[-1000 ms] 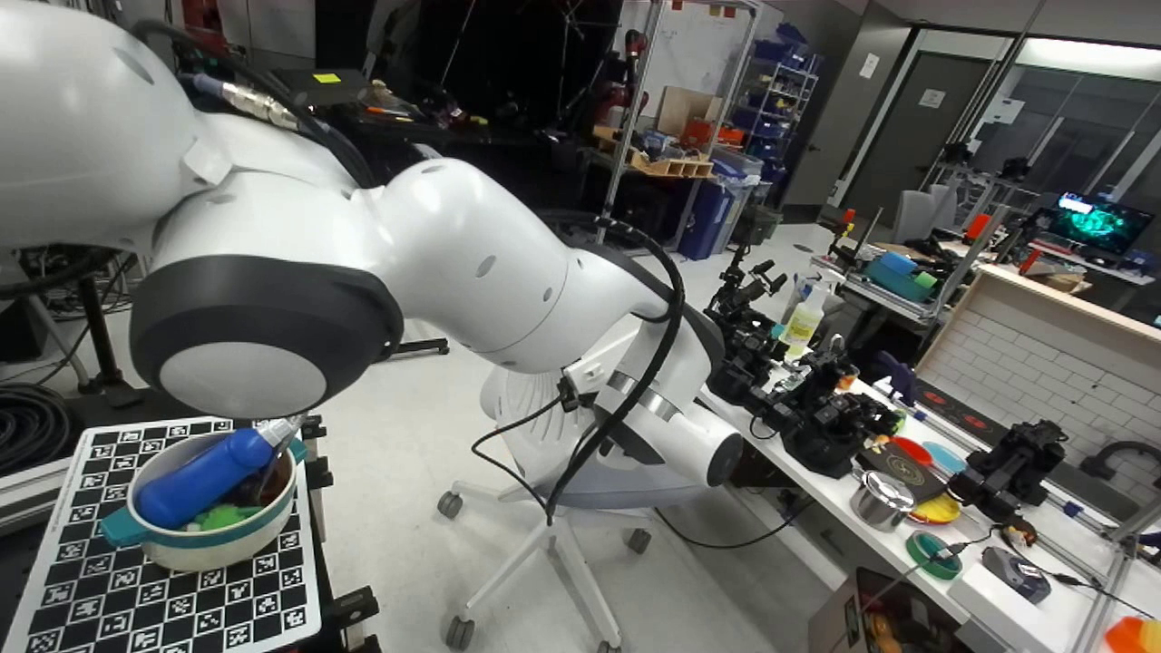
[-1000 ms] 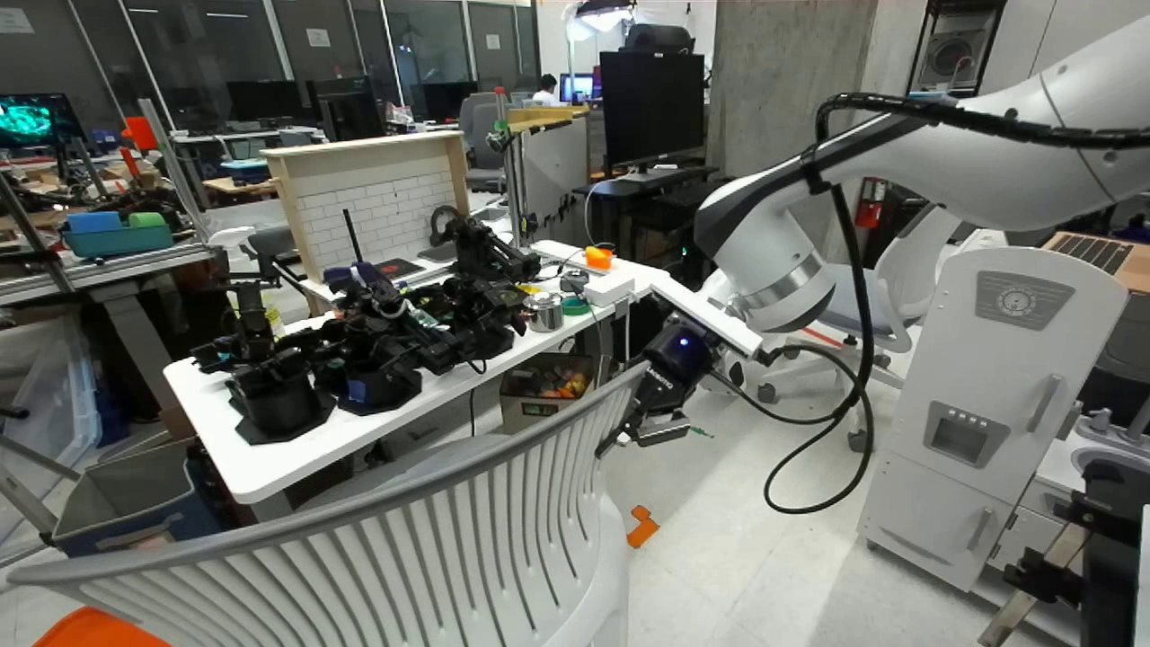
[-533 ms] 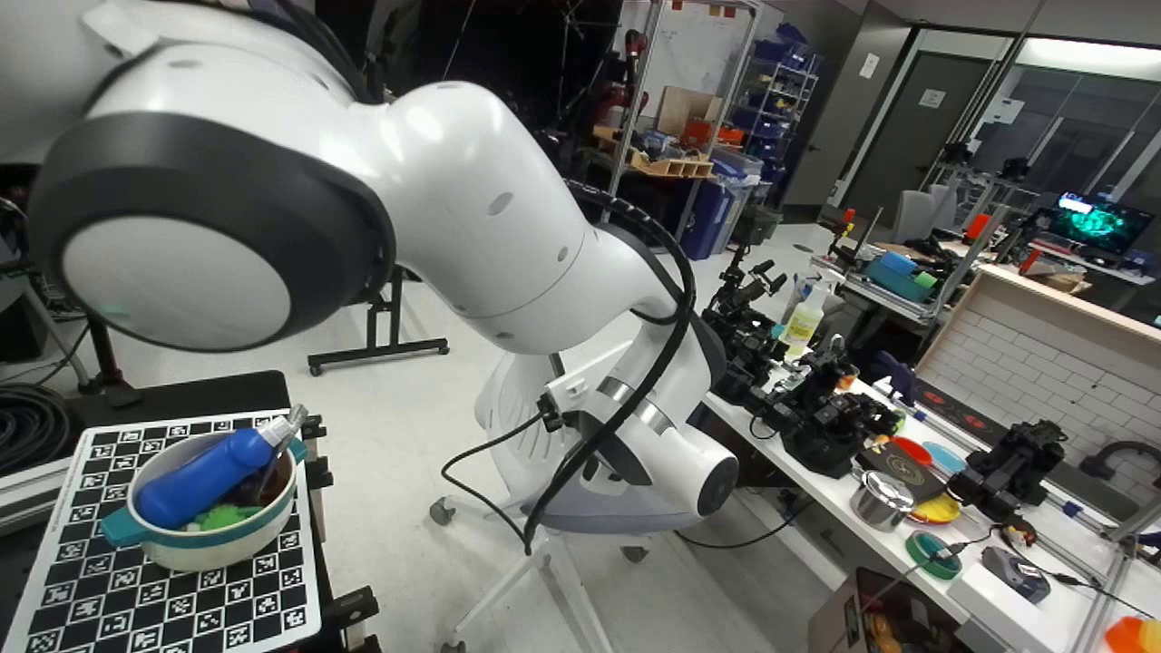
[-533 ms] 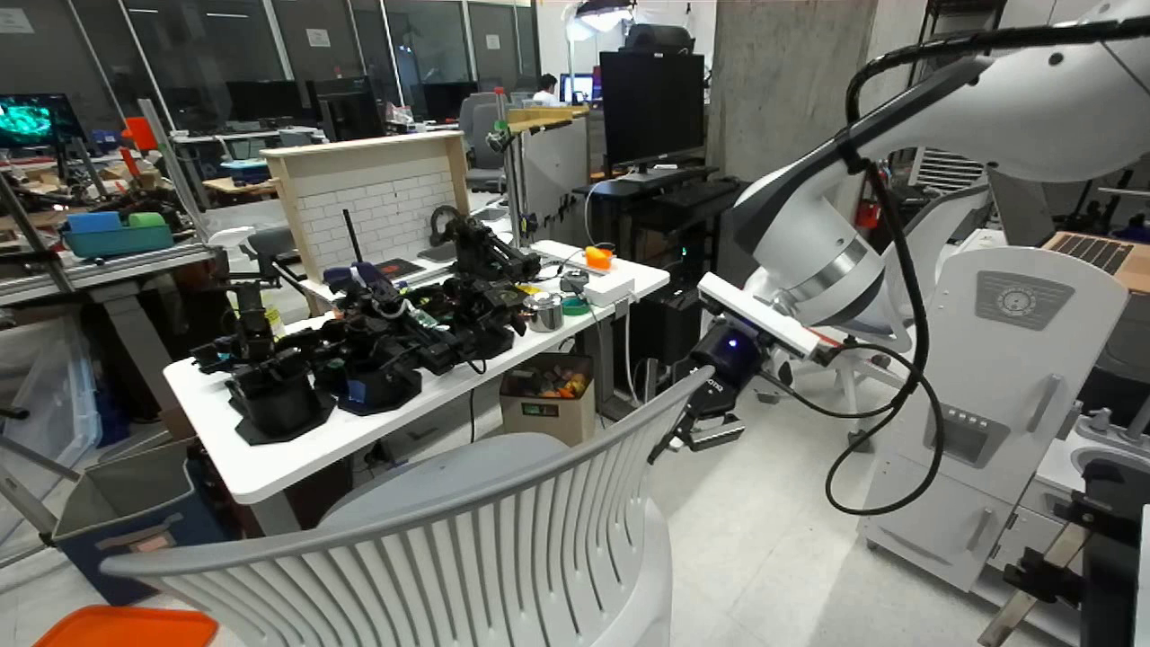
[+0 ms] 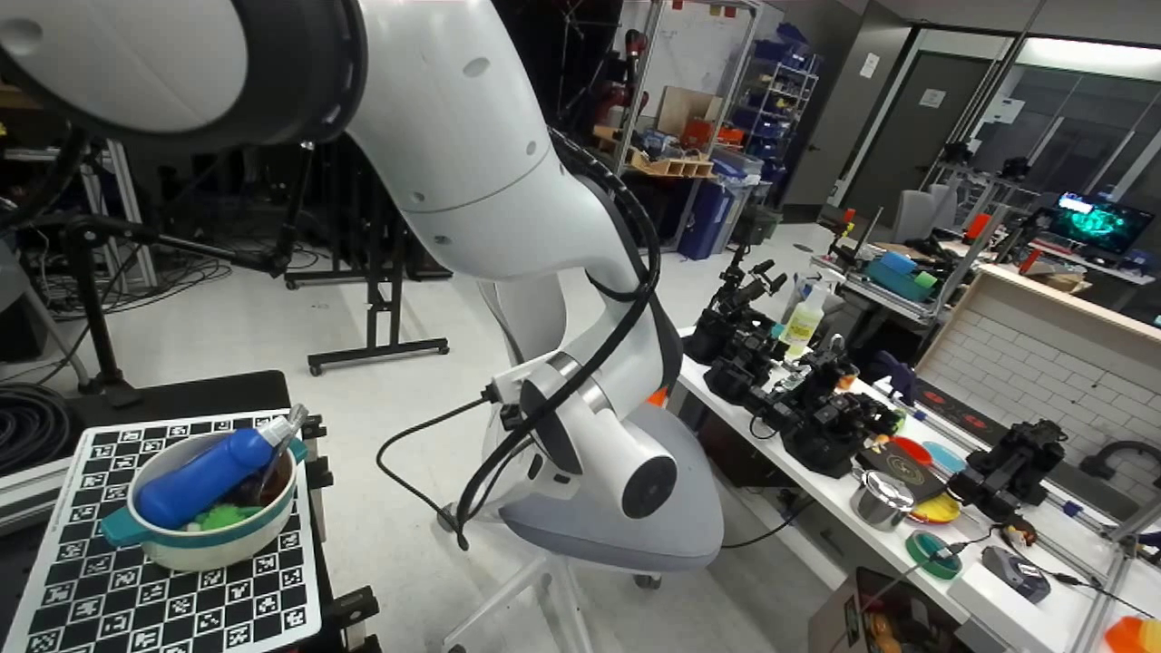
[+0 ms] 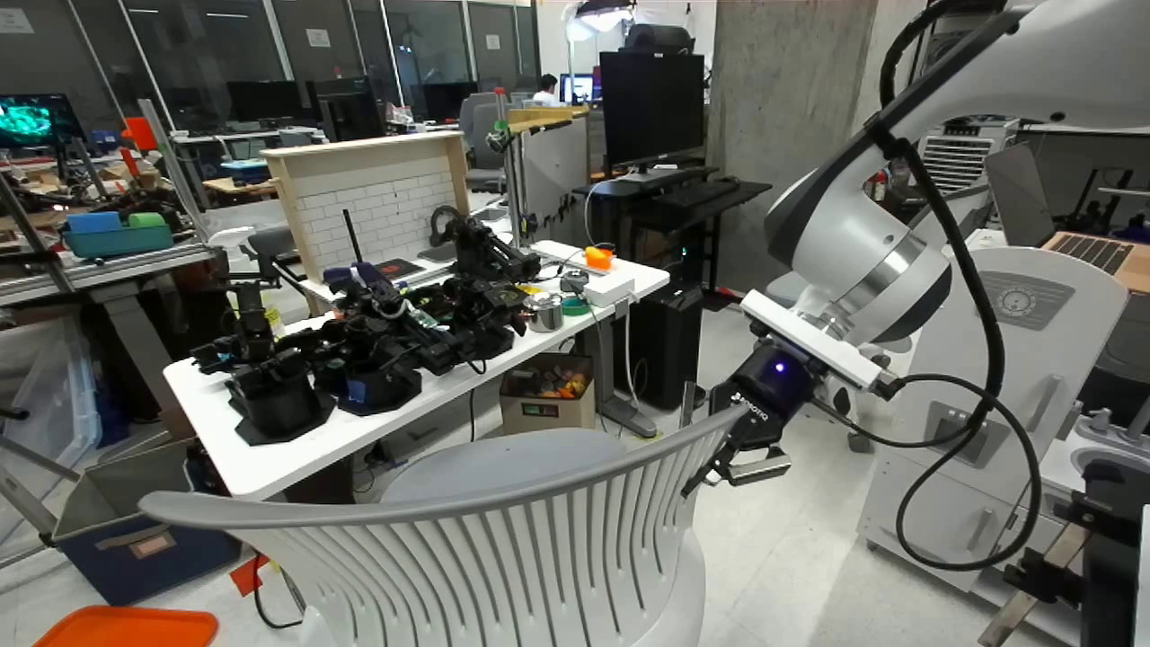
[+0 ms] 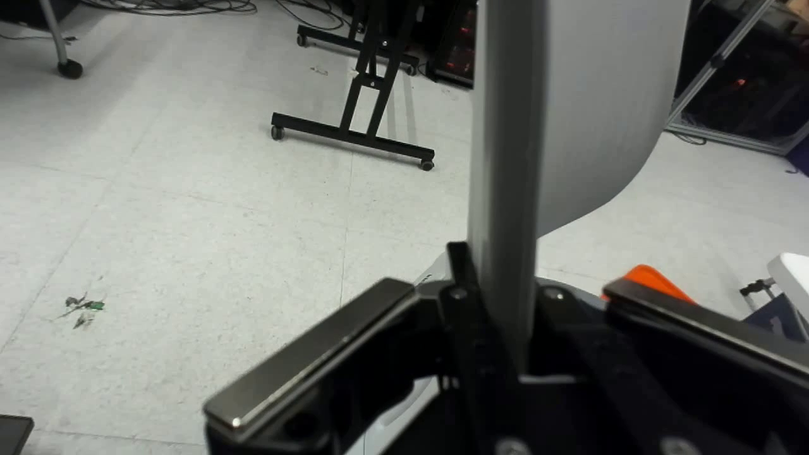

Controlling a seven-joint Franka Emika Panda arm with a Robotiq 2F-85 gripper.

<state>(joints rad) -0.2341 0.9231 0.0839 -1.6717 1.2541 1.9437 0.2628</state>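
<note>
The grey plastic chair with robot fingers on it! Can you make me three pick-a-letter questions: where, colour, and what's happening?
1. Where is the long blue bottle?
A on the floor
B in the round cream pot
C on the long white table

2. What colour are the pot's handles?
A blue-green
B red
C black

3. How are the black metal fingers?
A wide open
B shut on the bottle
C shut on the grey plastic chair

1 B: in an exterior view it leans inside, tip over the rim.
2 A: both handles look blue-green.
3 C: the wrist view shows the chair back's edge squeezed between them.
</note>
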